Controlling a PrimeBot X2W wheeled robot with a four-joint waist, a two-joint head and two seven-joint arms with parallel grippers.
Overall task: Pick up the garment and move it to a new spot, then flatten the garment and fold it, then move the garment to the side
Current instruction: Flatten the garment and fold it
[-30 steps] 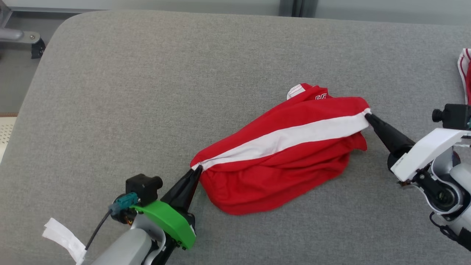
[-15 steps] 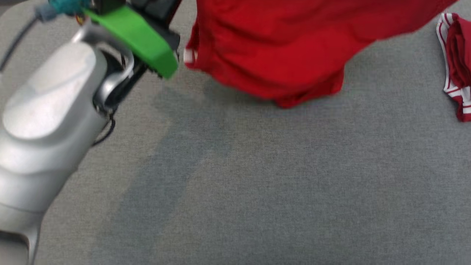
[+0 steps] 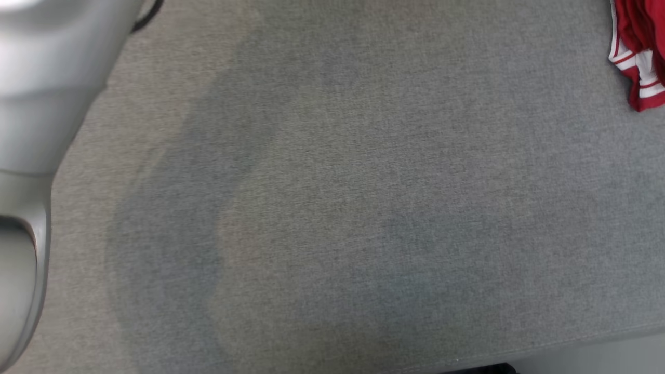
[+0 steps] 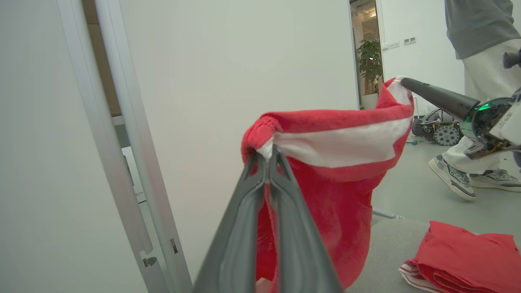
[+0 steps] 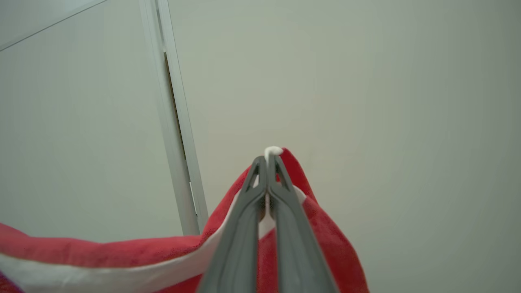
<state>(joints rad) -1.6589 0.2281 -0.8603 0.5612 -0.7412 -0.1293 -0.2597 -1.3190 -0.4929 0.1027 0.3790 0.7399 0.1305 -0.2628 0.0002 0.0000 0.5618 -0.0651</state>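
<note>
The garment (image 4: 333, 179) is red cloth with a white band, hanging in the air above the grey surface. My left gripper (image 4: 268, 154) is shut on one end of the white band. In the left wrist view my right gripper (image 4: 403, 81) pinches the band's other end, higher up. In the right wrist view the right gripper (image 5: 268, 159) is shut on a white-tipped corner of the garment (image 5: 317, 228), which droops below it. A blurred pale part of my left arm (image 3: 36, 104) shows at the left of the head view.
The grey cushioned surface (image 3: 337, 208) has its front edge at the bottom right. Another red, white-striped cloth (image 3: 636, 57) lies at its right, also seen folded (image 4: 464, 256). A person's legs and shoes (image 4: 472, 171) stand on the floor beyond.
Both grippers have lifted the garment off the surface, up and out of the head view. The head camera has tilted down toward the near part of the surface.
</note>
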